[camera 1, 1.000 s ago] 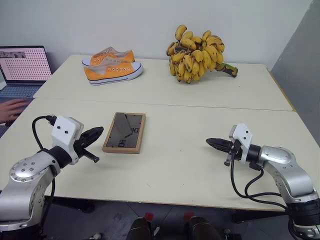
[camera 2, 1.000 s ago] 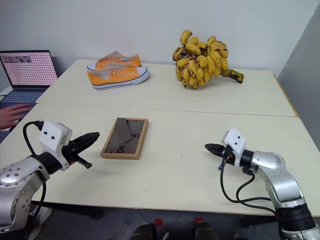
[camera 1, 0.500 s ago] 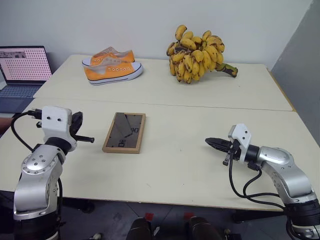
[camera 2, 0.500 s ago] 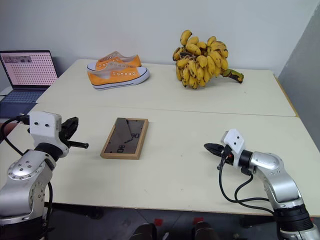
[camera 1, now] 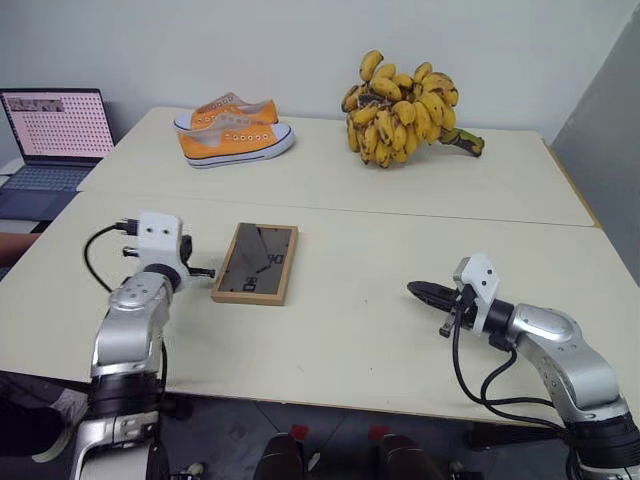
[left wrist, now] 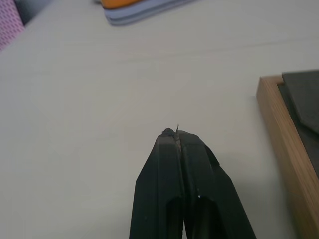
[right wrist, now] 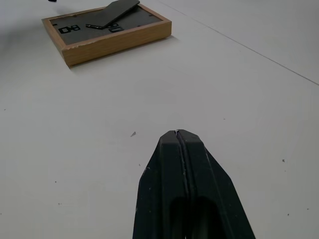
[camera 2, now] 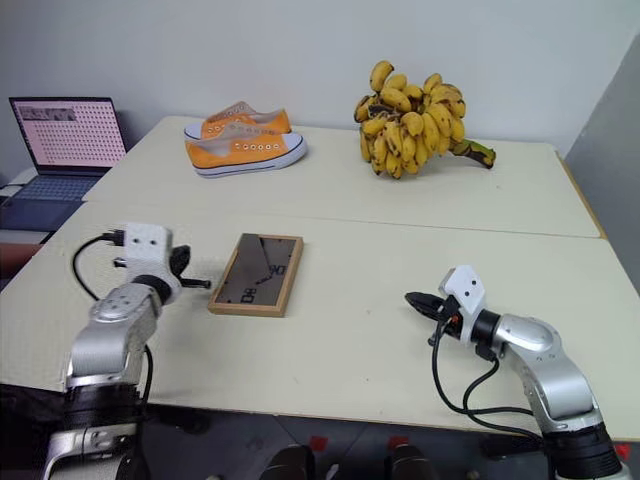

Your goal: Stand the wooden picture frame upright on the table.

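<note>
Frame (camera 1: 255, 263) laid flat on the table (camera 1: 360, 330), back up.
A light-wood rim is seen around a dark grey back panel; both grippers, left (left wrist: 177, 135) and right (right wrist: 176, 133), are pressed together, empty.

2 head views, left and right eye, look forward and down from above over the table (camera 1: 330, 340), taking in both arms, the near section, the seam and the far section up to the wall. Same scene in both, slightly offset sideways. Left wrist view sits low and close over the tabletop, looking along the left gripper (left wrist: 178, 133), with the wooden picture frame (left wrist: 279, 144) edge just beside it. Right wrist view looks low along the right gripper (right wrist: 177, 133) across open tabletop toward the frame, farther off. All 4 views share the frame.
</note>
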Controlling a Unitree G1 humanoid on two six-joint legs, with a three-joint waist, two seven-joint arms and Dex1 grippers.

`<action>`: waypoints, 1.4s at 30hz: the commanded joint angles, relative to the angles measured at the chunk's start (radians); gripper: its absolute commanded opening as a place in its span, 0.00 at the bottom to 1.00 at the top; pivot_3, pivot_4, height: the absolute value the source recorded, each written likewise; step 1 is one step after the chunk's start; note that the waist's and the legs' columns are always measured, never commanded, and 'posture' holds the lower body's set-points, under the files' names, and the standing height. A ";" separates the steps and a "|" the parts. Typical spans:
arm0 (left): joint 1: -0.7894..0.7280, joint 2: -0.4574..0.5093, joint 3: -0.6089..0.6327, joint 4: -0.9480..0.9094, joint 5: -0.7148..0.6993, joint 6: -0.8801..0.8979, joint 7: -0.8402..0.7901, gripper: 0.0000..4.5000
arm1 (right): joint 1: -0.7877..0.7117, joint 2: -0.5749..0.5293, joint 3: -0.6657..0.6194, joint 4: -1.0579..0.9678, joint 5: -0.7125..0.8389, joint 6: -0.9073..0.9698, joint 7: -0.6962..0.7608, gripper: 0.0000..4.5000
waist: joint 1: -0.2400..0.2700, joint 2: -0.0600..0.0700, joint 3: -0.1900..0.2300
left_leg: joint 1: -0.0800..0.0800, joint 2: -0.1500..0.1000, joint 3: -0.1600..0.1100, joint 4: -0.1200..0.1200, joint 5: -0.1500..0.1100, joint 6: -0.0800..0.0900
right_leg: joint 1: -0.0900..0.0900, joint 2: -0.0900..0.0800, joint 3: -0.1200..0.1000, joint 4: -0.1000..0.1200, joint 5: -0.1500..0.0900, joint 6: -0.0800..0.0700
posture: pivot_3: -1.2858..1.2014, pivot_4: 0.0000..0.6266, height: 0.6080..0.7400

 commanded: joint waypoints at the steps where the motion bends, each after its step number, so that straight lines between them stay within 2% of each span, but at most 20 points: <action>1: -0.095 0.009 -0.035 0.123 0.031 -0.016 -0.018 0.01 | 0.013 0.005 -0.033 -0.057 0.017 0.010 -0.030 0.00 | 0.000 0.000 0.000 | 0.000 0.000 0.000 0.000 0.000 0.000 | 0.000 0.000 0.000 0.000 0.000 0.000 | 0.52 0.24 1.00; 6: -0.217 -0.040 -0.131 0.299 0.078 -0.085 -0.066 0.01 | 0.034 0.008 -0.058 -0.082 0.020 0.026 -0.071 0.00 | 0.007 0.001 0.000 | 0.000 0.000 -0.002 0.000 0.000 0.000 | 0.001 0.000 -0.002 0.002 0.000 0.000 | 0.52 0.24 1.00; 11: -0.256 -0.116 -0.194 0.313 0.086 -0.115 -0.122 0.01 | 0.037 0.015 -0.068 -0.088 0.019 0.032 -0.099 0.00 | 0.009 0.000 0.000 | 0.000 -0.003 -0.002 0.001 0.000 0.000 | 0.003 -0.002 -0.001 0.000 0.000 0.001 | 0.52 0.24 1.00; 18: -0.199 -0.214 -0.270 0.133 0.084 -0.003 -0.169 0.01 | 0.009 0.043 -0.043 -0.070 0.003 0.022 -0.130 0.00 | 0.018 0.001 -0.001 | 0.000 -0.005 -0.002 0.001 0.000 0.000 | 0.004 -0.003 0.000 0.000 0.000 0.001 | 0.52 0.24 1.00; 21: -0.173 -0.227 -0.275 0.044 0.082 0.056 -0.170 0.01 | 0.005 0.049 -0.042 -0.067 0.001 0.021 -0.132 0.00 | 0.019 0.001 -0.001 | 0.000 -0.006 -0.003 0.001 0.000 0.000 | 0.004 -0.003 0.000 0.000 0.000 0.001 | 0.52 0.24 1.00; 23: -0.159 -0.219 -0.274 -0.007 0.083 0.088 -0.172 0.01 | 0.005 0.051 -0.041 -0.063 -0.002 0.018 -0.133 0.00 | 0.019 0.001 -0.001 | 0.000 -0.006 -0.004 0.001 0.000 0.000 | 0.004 -0.003 0.000 0.000 0.000 0.001 | 0.52 0.24 1.00; 28: -0.104 -0.074 -0.209 -0.120 0.089 0.245 -0.187 0.01 | -0.001 0.053 -0.041 -0.050 -0.003 0.015 -0.134 0.00 | -0.002 0.001 -0.001 | 0.000 -0.005 -0.004 0.001 0.000 0.000 | 0.004 -0.002 0.000 0.000 0.000 0.001 | 0.52 0.24 1.00; 34: -0.021 0.092 -0.205 -0.295 0.050 0.409 -0.279 0.01 | -0.011 0.056 -0.042 -0.037 -0.002 0.010 -0.139 0.00 | -0.024 0.001 -0.001 | 0.001 -0.002 -0.004 0.001 0.000 0.000 | 0.003 0.000 0.000 0.001 0.000 0.001 | 0.52 0.24 1.00; 42: -0.018 0.061 -0.246 -0.436 -0.014 0.550 -0.287 0.01 | -0.041 0.077 -0.031 -0.008 -0.009 0.002 -0.146 0.00 | -0.008 0.001 -0.001 | 0.000 -0.003 -0.004 0.001 0.000 0.000 | 0.003 -0.001 0.000 0.000 0.000 0.001 | 0.52 0.24 1.00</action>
